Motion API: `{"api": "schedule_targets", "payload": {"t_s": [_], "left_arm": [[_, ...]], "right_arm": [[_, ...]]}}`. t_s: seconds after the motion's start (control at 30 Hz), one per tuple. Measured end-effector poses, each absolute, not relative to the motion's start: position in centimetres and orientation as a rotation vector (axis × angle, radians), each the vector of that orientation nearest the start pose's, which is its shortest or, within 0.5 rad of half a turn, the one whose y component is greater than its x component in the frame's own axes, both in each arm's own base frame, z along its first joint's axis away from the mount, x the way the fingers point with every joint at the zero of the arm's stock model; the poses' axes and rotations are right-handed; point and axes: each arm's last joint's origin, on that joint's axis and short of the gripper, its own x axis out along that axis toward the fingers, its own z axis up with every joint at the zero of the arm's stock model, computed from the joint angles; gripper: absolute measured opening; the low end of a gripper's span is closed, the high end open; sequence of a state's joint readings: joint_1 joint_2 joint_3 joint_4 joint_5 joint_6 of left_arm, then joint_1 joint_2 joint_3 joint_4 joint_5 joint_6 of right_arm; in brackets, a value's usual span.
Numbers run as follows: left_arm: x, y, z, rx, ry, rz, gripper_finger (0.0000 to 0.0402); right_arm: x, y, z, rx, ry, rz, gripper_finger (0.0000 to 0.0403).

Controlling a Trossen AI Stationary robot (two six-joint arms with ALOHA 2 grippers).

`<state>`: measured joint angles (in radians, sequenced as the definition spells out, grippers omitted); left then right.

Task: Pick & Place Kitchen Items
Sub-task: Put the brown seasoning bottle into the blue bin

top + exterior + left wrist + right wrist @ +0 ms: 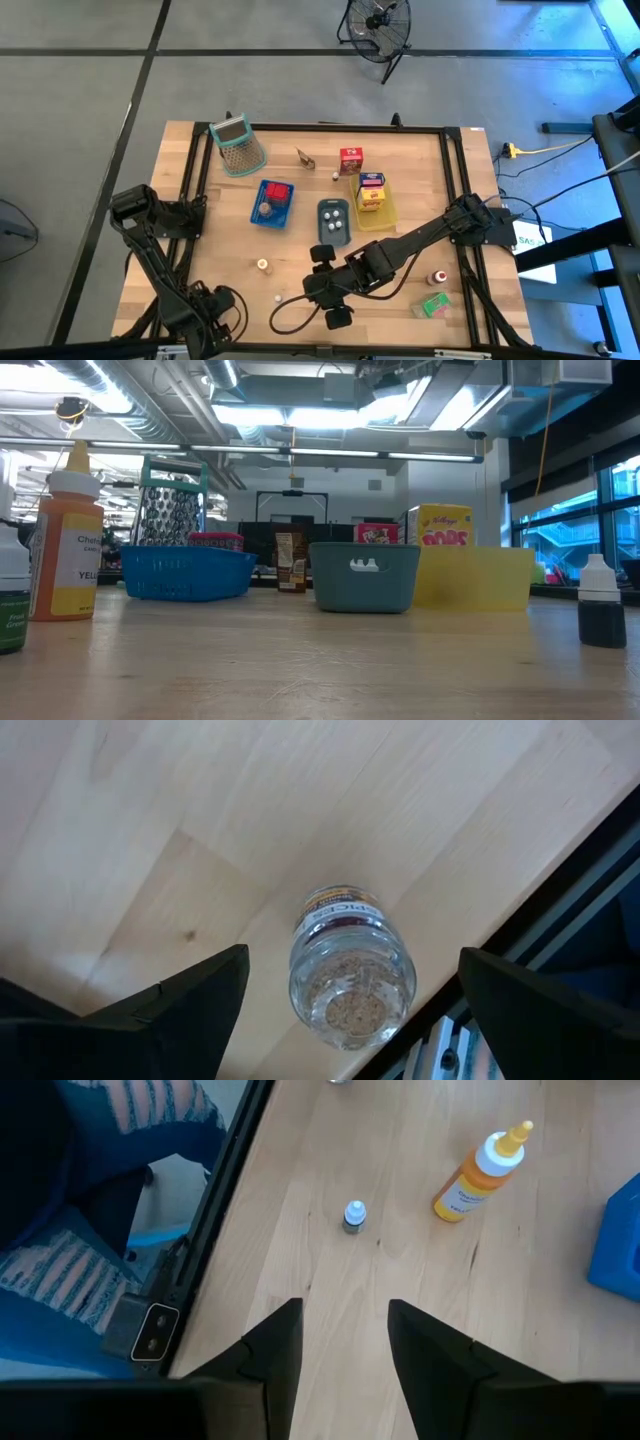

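Two arms in play over the pale wooden table (300, 240). Left gripper (345, 995) sits at the near left corner, fingers (180, 1000) spread wide to either side of a small clear glass spice jar with a white label band (350, 965); jar upside down on the boards by the table's edge, not yet touched. Right gripper (345, 1330) hangs over the near middle of the table, fingers partly parted, nothing between them. Ahead of it: a tiny white-capped dark bottle (354, 1216) and an orange squeeze bottle with a yellow nozzle (478, 1175), well apart.

Step in hand, by my reading: left arm lining up its pick. Next move calls for descending around the jar, then closing squarely.

Blue rectangular tray (271, 202) stands at mid-table, left of the grey-blue tray (334, 221) and yellow tray (372, 208).
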<state>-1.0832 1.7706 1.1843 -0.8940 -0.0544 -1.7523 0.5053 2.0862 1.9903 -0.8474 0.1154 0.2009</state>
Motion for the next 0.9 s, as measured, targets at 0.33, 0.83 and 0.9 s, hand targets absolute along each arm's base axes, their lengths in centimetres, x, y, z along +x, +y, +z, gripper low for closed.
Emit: {"api": "schedule_targets", "payload": {"t_s": [0.33, 0.83, 0.9], "left_arm": [[15.04, -28.18, 17.78, -0.591, 1.440, 0.469, 0.0356], [15.01, -28.17, 17.71, -0.598, 1.447, 0.483, 0.0351], [15.01, -28.18, 17.71, -0.607, 1.448, 0.490, 0.0343]], "right_arm": [[40.17, 21.84, 29.20, -0.101, 0.922, 0.269, 0.0151], [40.22, 21.87, 29.23, -0.098, 0.916, 0.272, 0.0151], [40.21, 21.87, 29.24, -0.098, 0.916, 0.272, 0.0151]]}}
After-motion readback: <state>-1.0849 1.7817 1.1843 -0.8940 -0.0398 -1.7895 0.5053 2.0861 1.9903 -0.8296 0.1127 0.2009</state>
